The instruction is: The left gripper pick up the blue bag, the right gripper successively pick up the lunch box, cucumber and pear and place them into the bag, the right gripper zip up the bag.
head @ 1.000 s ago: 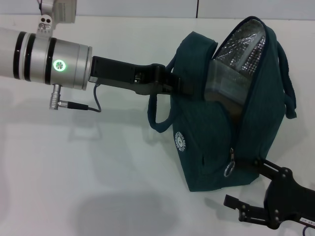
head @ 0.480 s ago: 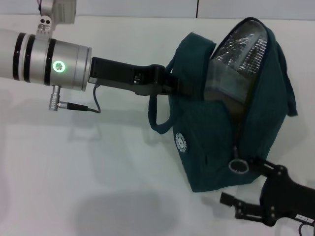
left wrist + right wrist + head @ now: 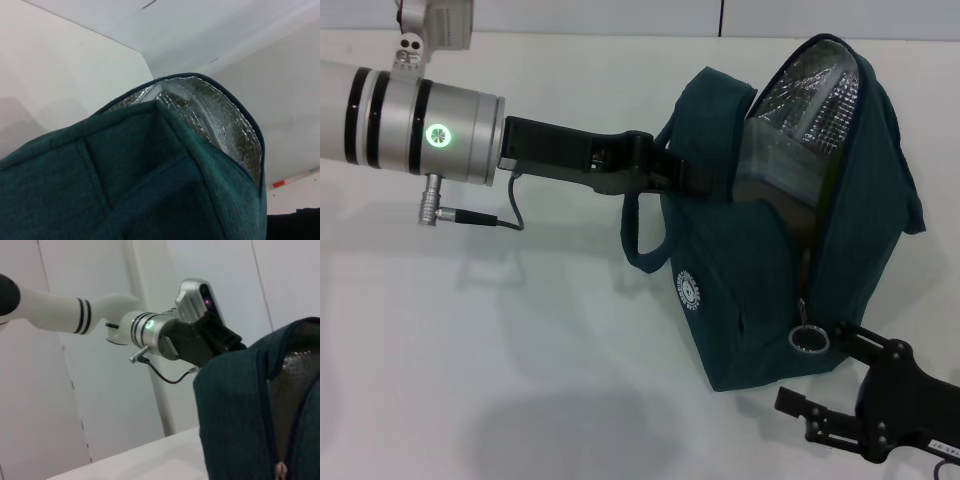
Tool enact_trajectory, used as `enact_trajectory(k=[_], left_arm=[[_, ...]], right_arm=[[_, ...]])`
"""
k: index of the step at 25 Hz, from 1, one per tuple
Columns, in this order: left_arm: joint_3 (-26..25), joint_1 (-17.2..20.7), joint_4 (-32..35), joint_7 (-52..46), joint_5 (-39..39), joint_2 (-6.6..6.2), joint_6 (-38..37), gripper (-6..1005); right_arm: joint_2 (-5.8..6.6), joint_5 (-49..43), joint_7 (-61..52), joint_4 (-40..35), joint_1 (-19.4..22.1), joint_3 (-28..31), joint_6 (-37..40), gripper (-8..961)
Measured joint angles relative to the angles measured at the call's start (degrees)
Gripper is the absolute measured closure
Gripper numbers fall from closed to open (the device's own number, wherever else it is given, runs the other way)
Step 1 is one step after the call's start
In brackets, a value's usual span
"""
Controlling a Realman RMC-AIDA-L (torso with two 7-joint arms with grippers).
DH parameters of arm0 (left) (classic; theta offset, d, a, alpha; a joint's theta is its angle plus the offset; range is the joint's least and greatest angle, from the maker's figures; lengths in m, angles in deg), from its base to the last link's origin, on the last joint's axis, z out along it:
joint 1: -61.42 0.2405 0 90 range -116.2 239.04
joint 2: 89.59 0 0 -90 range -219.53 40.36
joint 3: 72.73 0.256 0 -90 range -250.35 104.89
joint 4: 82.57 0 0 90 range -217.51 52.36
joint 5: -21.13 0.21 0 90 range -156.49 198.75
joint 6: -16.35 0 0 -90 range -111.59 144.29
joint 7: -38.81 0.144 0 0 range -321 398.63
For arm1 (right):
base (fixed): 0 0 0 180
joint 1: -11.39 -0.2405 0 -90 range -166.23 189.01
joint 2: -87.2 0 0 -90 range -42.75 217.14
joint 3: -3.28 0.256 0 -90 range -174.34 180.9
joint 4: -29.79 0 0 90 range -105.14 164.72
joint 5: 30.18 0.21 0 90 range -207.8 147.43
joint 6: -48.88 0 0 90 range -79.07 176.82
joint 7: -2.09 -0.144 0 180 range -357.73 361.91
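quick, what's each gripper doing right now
Left gripper: shut on the blue bag, at its top edge.
Right gripper: open, one finger by the zipper ring.

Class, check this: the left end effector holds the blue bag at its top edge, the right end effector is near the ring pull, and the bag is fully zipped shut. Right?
Not quite. The head view shows the blue bag still gaping open, silver lining exposed. The rest holds.

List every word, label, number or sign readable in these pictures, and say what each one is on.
No text reads clearly.
Round white logo on the blue bag: lettering too small to read.
White label on the right hand: print too small to read.
Green ring light on the left arm: a lit sign only, no characters.
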Motion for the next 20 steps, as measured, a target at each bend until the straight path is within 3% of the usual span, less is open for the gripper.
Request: enact_trajectory(k=[4, 12, 20], left_arm=[[-0.14, 0.03, 0.0, -0.02, 0.0, -0.09, -0.04, 931], [0.0, -0.21, 0.0, 0.03, 0.02, -0.16, -0.05, 931], [0.06, -0.29, 0.0, 0.12, 0.02, -0.27, -0.02, 930]], right_arm=[[0.04, 0.25, -0.31, 0.01, 0.61, 0.23, -0.19, 89], [0.05, 0.3, -3.18, -0.6, 0.13, 0.09, -1.55, 494], [0.05, 0.37, -3.32, -0.7, 0.1, 0.32, -1.72, 662]])
